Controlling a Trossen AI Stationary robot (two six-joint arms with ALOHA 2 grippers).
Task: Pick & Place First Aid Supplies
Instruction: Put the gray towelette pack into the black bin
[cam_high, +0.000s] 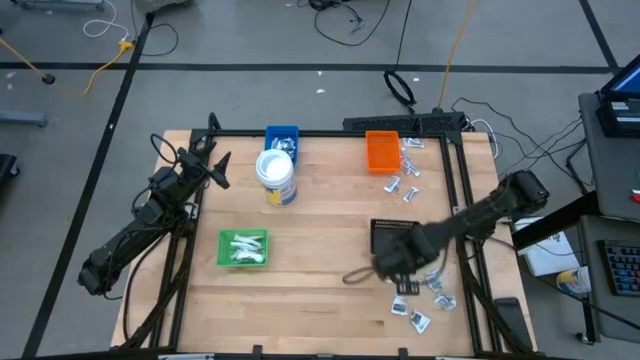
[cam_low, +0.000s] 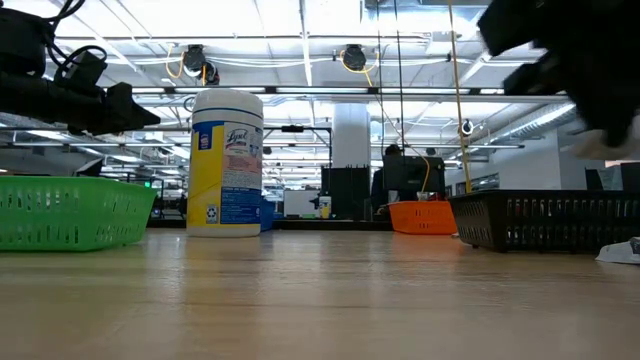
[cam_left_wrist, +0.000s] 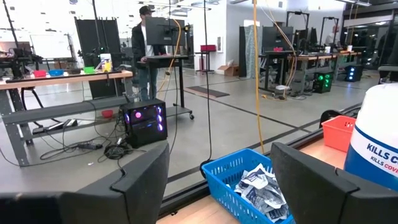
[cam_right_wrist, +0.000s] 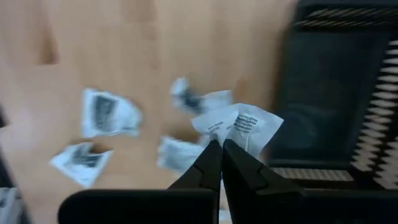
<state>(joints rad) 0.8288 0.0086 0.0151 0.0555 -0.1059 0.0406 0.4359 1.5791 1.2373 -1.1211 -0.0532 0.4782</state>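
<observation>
My right gripper (cam_right_wrist: 221, 148) hangs above the table at the near right, shut on one white printed packet (cam_right_wrist: 239, 126) of the first aid supplies. It is beside the black tray (cam_high: 392, 233). More loose packets (cam_high: 432, 297) lie on the wood below it, and others (cam_high: 406, 172) lie by the orange tray (cam_high: 381, 150). The green tray (cam_high: 243, 248) and the blue tray (cam_left_wrist: 249, 186) each hold packets. My left gripper (cam_left_wrist: 217, 186) waits open at the far left, pointing level past the blue tray. My right gripper pinches the white packet by its lower edge (cam_right_wrist: 225, 137) between the tips of its two fingers. The fingers point down from above. The packet is lifted clear of the table and is crumpled.
A white tub with a blue and yellow label (cam_high: 276, 178) stands upright between the blue tray and the green tray. The black tray (cam_right_wrist: 336, 93) is close beside my right gripper. Bare wood lies at the table's middle. A person stands at a desk in the room beyond.
</observation>
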